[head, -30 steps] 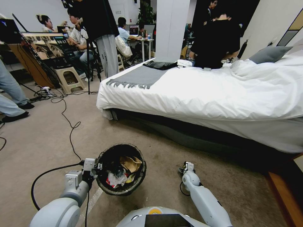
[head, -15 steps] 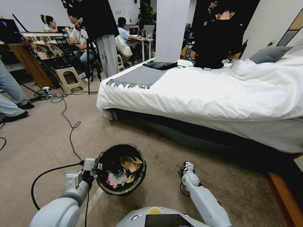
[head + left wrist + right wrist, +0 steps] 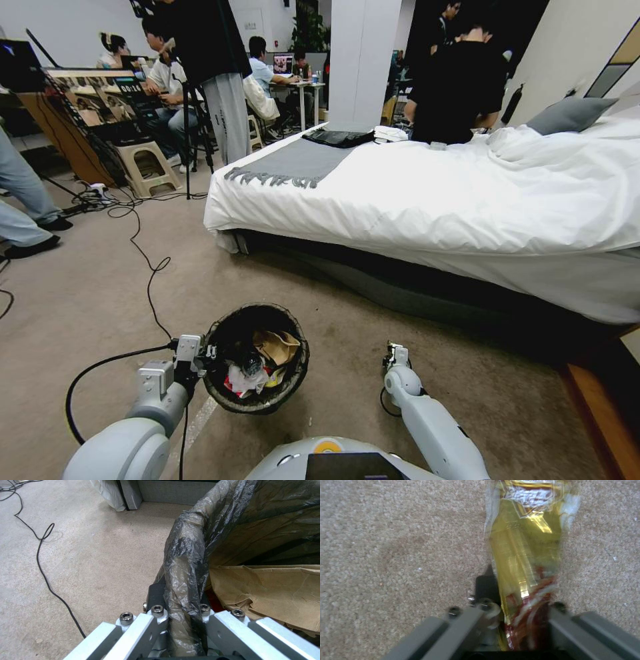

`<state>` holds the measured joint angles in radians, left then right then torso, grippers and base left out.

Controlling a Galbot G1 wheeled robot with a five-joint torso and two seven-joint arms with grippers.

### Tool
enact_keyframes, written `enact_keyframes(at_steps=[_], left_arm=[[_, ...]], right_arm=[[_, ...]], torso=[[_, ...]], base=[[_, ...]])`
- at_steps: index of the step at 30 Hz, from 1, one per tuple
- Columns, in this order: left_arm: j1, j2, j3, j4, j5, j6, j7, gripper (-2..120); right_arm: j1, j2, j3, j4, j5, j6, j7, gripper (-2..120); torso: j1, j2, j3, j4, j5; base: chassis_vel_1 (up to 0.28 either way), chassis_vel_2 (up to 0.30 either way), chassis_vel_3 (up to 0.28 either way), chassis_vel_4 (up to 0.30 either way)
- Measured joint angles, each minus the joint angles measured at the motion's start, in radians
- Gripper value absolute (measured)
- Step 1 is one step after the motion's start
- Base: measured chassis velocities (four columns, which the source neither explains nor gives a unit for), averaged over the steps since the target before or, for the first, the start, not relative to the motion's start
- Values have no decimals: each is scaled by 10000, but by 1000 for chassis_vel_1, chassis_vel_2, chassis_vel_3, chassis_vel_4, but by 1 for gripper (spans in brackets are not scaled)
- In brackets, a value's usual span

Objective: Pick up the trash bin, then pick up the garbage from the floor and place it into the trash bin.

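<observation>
Right gripper [image 3: 516, 620] is clamping a yellow wrapper [image 3: 525, 555], fingers closed on its red-printed lower end; the wrapper is hanging out over the carpet [image 3: 393, 542], with a white-and-gold logo at its far end. In the head view the right gripper [image 3: 396, 355] is sitting low over the floor, right of the trash bin [image 3: 257, 358], well apart from it and short of the bed.

Left gripper [image 3: 181, 620] is pinching the trash bin's rim [image 3: 186, 562], one finger outside and one inside, closed over the dark bag [image 3: 246, 517] folded over that rim. A tan paper scrap [image 3: 273, 592] is lying inside, just past the inner finger. In the head view the left gripper [image 3: 200, 352] is sitting on the bin's left edge.

The bin is holding garbage [image 3: 257, 370]: tan paper, white wads, red and yellow bits, something clear on top.

A black cable [image 3: 143, 267] is running across the carpet to the left. The bed [image 3: 433, 200], in white bedding with a grey throw, is standing ahead and to the right.
</observation>
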<state>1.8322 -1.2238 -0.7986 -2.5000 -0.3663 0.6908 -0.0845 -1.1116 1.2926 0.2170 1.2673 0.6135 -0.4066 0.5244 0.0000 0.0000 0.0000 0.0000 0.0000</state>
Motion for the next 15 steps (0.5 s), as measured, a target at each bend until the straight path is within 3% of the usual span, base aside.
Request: enact_keyframes(at_steps=[9,13,15], left_arm=[[5,29,-12,0,3,-12,2,1],[5,31,-15,0,-3,-14,2,1],[-3,30,-6,0,-4,-11,2,1]], right_arm=[[-35,-59,117,115,-165,36,-130,0],[-299,-283,693,1378,-573,-106,-406,0],[-501,-417,1162,2659,-650,-481,-659,0]], torso=[[0,0,0,0,2],[0,0,0,1,-2],[0,0,0,-3,3]], base=[[0,0,0,0],[0,0,0,0],[0,0,0,0]])
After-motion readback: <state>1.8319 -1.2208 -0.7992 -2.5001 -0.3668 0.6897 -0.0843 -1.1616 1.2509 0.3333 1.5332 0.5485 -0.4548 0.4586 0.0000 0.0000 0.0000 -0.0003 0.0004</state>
